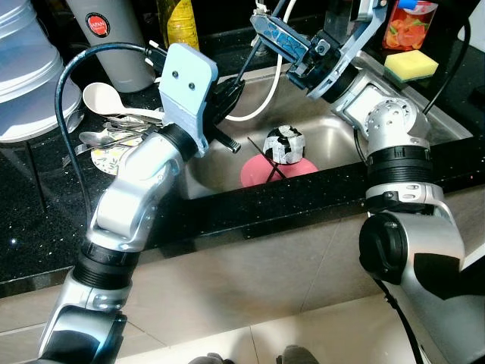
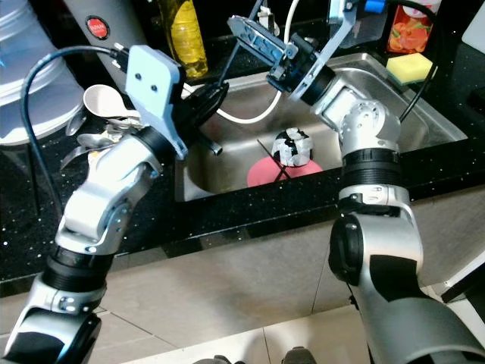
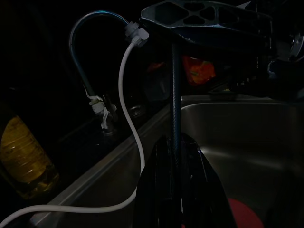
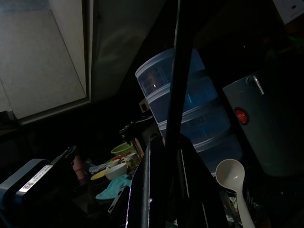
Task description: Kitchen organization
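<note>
Both end effectors, left and right, clamped one dark rod over the sink; ball, plate and spoons awaited sorting.

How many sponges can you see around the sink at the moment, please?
1. A yellow sponge with a green underside lies on the black counter at the sink's far right corner, beside a red packet. Others may be hidden behind the arms.
</note>
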